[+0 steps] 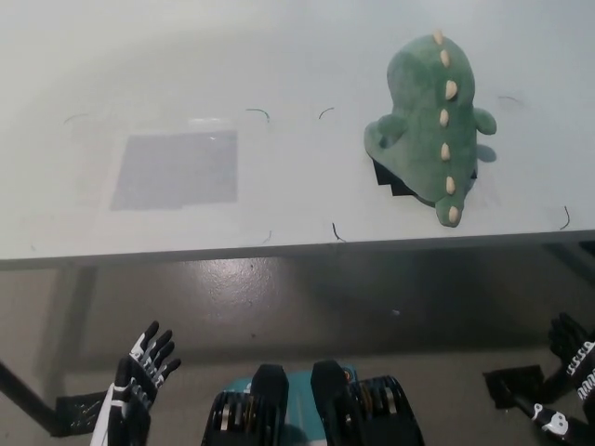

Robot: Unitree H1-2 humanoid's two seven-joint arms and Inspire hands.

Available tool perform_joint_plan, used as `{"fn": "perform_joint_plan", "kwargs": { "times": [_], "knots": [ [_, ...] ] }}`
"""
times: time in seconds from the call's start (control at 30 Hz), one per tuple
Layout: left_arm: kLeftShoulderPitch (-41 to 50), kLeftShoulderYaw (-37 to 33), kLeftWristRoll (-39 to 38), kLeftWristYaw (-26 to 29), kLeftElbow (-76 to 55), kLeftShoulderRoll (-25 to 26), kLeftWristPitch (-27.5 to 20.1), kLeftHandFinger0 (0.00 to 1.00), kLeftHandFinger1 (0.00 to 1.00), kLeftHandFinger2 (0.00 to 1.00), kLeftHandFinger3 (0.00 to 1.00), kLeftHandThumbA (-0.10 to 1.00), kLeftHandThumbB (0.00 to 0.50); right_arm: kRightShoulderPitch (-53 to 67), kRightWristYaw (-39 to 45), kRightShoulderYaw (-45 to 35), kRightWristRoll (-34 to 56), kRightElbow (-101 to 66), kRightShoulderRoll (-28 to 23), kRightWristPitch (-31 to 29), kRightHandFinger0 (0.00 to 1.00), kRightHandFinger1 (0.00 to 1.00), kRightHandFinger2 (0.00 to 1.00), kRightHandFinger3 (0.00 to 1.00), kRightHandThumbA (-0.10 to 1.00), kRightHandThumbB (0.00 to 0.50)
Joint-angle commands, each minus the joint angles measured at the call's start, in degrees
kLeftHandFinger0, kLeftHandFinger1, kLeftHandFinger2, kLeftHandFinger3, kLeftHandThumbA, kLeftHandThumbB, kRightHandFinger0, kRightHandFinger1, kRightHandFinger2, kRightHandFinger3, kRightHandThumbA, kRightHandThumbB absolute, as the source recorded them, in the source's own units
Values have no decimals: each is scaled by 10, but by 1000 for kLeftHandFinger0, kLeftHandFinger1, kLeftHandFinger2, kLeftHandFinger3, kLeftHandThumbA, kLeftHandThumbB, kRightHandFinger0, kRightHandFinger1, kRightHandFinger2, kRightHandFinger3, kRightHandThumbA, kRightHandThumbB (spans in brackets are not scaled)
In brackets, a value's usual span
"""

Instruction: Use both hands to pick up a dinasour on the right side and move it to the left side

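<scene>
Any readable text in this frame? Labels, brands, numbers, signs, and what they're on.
None readable.
Green dinosaur plush: no tag or print visible.
Table: only short dark marks and a grey rectangular patch, no lettering.
Right hand: small white markings, too small to read.
Left hand: no text.

Green plush dinosaur (pixel 432 130) with cream spikes near tabletop (pixel 279 56) right end, tail toward front edge, grey square patch (pixel 177 169) left of centre, left hand (pixel 139 376) fingers spread below front edge at lower left, right hand (pixel 576 358) low at far right, both holding nothing
</scene>
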Motion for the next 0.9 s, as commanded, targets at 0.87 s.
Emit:
{"fn": "perform_joint_plan", "kwargs": {
  "times": [0.87],
  "knots": [
    [-95,-10,-33,2,-123,-19,36,1000,1000,1000,1000,1000,304,-48,-8,-57,44,-103,-17,-5,1000,1000,1000,1000,1000,234]
  ]
}}
